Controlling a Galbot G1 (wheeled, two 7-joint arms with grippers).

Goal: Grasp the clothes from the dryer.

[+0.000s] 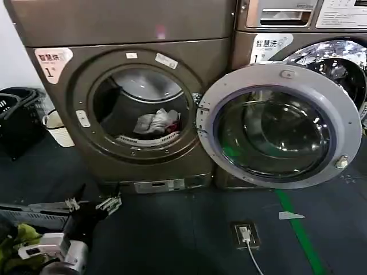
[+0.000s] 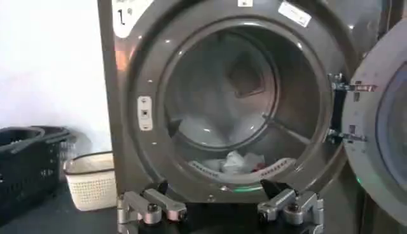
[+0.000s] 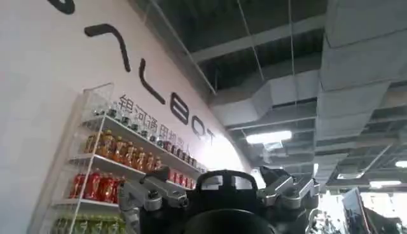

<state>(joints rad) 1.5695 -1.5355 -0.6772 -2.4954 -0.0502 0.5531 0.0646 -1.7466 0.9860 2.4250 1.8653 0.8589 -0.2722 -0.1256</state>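
Observation:
The dryer (image 1: 120,26) stands at the left with its round door (image 1: 285,73) swung open to the right. The clothes (image 1: 156,121), a small white and grey bundle with a red patch, lie at the bottom front of the drum. My left gripper (image 1: 92,202) hovers low above the floor in front of the dryer, below and left of the porthole, open and empty. In the left wrist view the clothes (image 2: 237,162) lie beyond the porthole lip, well ahead of the open left gripper (image 2: 218,191). My right gripper (image 3: 219,184) points up at the ceiling, open and empty.
A second machine (image 1: 321,54) stands right of the dryer, partly behind the open door. Black baskets (image 1: 17,112) and a white basket (image 1: 57,129) sit on the floor at the left. A floor socket with a cable (image 1: 245,234) and a green tape line (image 1: 298,229) mark the floor.

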